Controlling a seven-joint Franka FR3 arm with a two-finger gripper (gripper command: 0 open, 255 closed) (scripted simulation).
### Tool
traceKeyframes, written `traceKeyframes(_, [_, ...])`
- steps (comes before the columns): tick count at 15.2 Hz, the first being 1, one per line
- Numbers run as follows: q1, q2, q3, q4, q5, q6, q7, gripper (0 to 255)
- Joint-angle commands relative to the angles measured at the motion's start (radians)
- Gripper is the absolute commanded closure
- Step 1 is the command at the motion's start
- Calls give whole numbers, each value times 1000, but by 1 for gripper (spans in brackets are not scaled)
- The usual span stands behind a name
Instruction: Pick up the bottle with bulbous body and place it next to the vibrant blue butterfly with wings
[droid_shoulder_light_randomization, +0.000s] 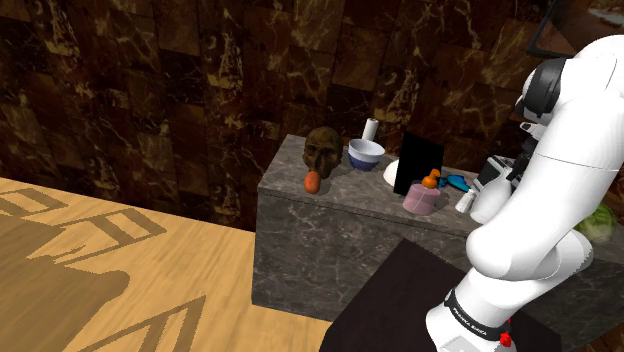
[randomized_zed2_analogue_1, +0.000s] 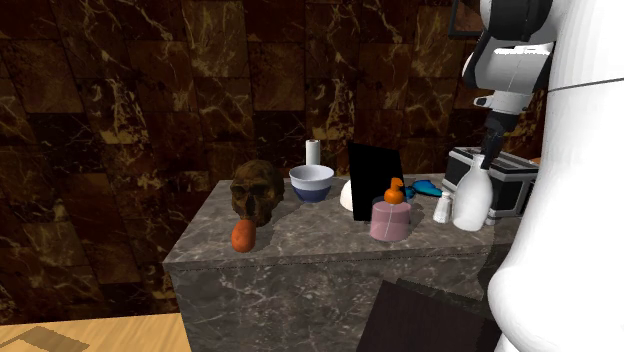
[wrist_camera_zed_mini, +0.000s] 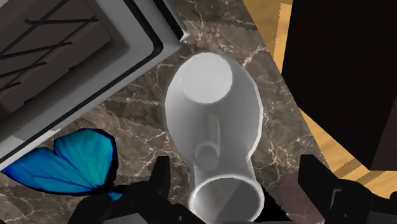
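The shoulder view looks down from behind the white robot arm (droid_shoulder_light_randomization: 570, 150) across a dark marbled stone counter (droid_shoulder_light_randomization: 300, 250), some way off. The second exterior view looks at that counter from much the same side, lower and nearer, with the arm at its right. The wrist view looks straight down, very close, on the white bulbous bottle (wrist_camera_zed_mini: 213, 121) and vivid blue butterfly (wrist_camera_zed_mini: 63, 162) that both wider views share.

White bottle (wrist_camera_zed_mini: 213, 108), vivid blue black-edged butterfly (wrist_camera_zed_mini: 67, 162), dark grey white-veined marble counter (wrist_camera_zed_mini: 140, 121), orange-topped pink jar (randomized_zed2_analogue_1: 390, 222).
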Motion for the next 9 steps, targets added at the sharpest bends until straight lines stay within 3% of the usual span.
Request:
traceKeyframes(1, [0, 0, 0, 0, 0, 0, 0, 0])
traceKeyframes(5, [6, -43, -19, 89, -49, -111, 33, 0])
traceKeyframes(9, [6, -43, -19, 89, -49, -111, 33, 0])
